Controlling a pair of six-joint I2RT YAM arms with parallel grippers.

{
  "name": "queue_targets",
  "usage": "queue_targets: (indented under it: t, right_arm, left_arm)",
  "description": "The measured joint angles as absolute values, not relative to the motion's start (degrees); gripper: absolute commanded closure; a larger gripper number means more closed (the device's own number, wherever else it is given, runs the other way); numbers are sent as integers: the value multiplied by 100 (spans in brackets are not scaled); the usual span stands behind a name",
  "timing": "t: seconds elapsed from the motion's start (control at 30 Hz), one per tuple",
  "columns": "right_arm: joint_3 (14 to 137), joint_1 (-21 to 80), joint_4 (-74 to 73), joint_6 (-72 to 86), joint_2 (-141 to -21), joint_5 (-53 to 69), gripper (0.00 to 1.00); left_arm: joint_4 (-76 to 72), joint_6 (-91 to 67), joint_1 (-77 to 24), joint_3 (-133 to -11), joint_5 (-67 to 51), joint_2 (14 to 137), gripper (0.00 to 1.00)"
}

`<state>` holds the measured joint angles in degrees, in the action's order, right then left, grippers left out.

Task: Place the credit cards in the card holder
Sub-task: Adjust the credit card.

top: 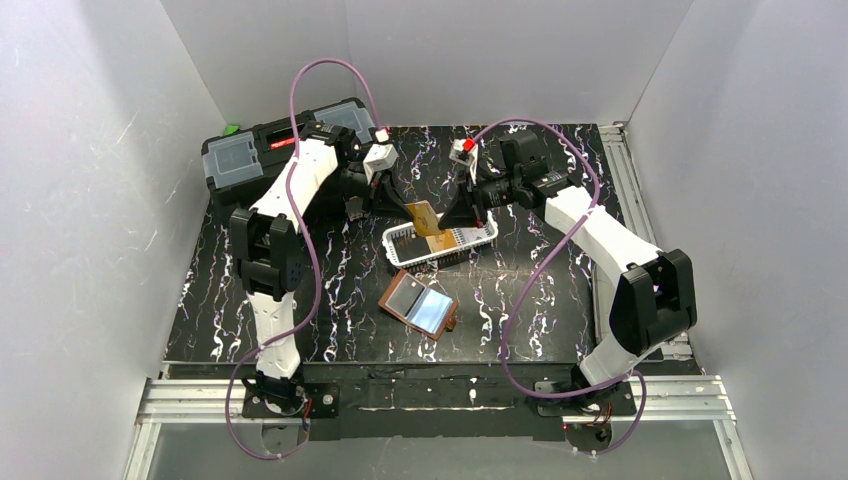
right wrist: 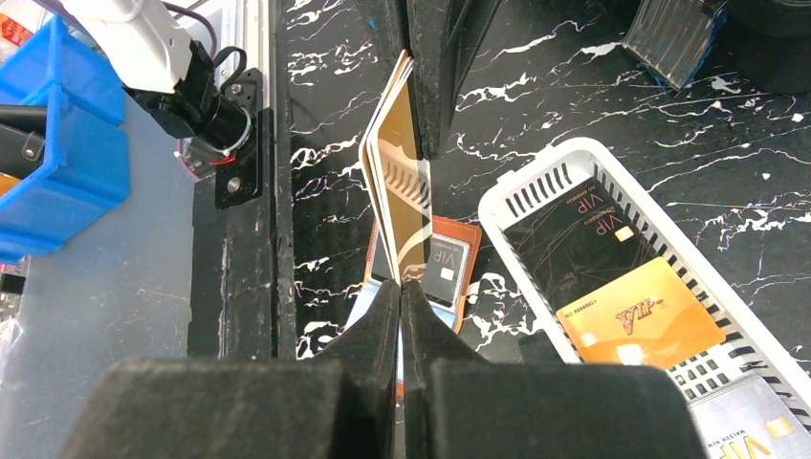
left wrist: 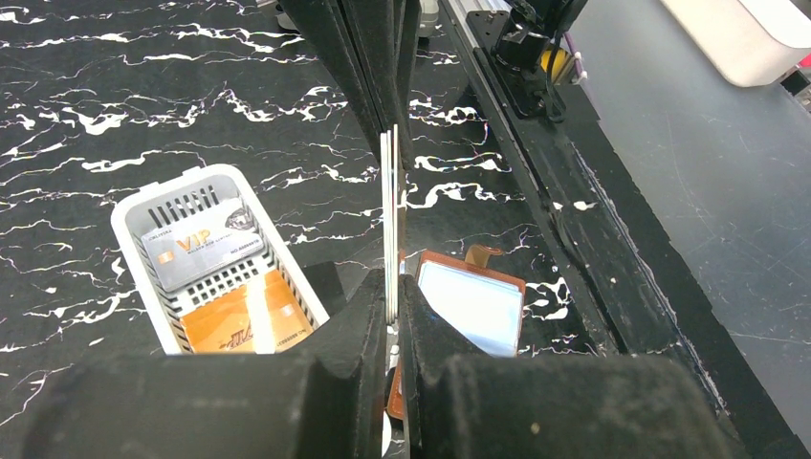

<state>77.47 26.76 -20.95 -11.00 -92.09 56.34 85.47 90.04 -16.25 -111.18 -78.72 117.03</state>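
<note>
The left gripper [left wrist: 390, 287] is clenched on one end of a thin stack of credit cards [left wrist: 390, 206], which shows edge-on and upright between its fingers. The right gripper [right wrist: 402, 292] is pinched on the same stack from the opposite end. The orange-gold cards hang in the air between the two grippers. In the right wrist view they are slightly fanned at the end away from that camera.

From above, the held stack sits over the left part of a white slotted basket [top: 488, 234] near the middle of the desk [top: 300, 310]. Three more cards lie flat in the basket: a dark card [right wrist: 583, 239] marked VIP, an orange card [right wrist: 641, 316] beside it, and a silver card [left wrist: 201, 251] also marked VIP.

The card holder [top: 420, 305] lies open on the desk just on the near side of the basket, toward the arm bases. Its brown leather frames clear sleeves that face up. In both wrist views it appears beneath the held stack, and a card marked VIP shows in one sleeve.

A black toolbox [top: 250, 155] stands at the far left corner of the desk, behind the left arm.
</note>
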Motion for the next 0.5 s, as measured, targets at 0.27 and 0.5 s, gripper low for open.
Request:
queue_targets:
  t: [0.27,0.5]
  right_arm:
    - [7752,2679,-2318,-1299,-9207,5564,99]
    - [7900,2711,-2731,-1601,-9172,5148,99]
  left_arm:
    - [8519,9011,-1653,-11118,-7721,11703,100]
    - [8235,9000,-1723,-11115,-7531,11703,100]
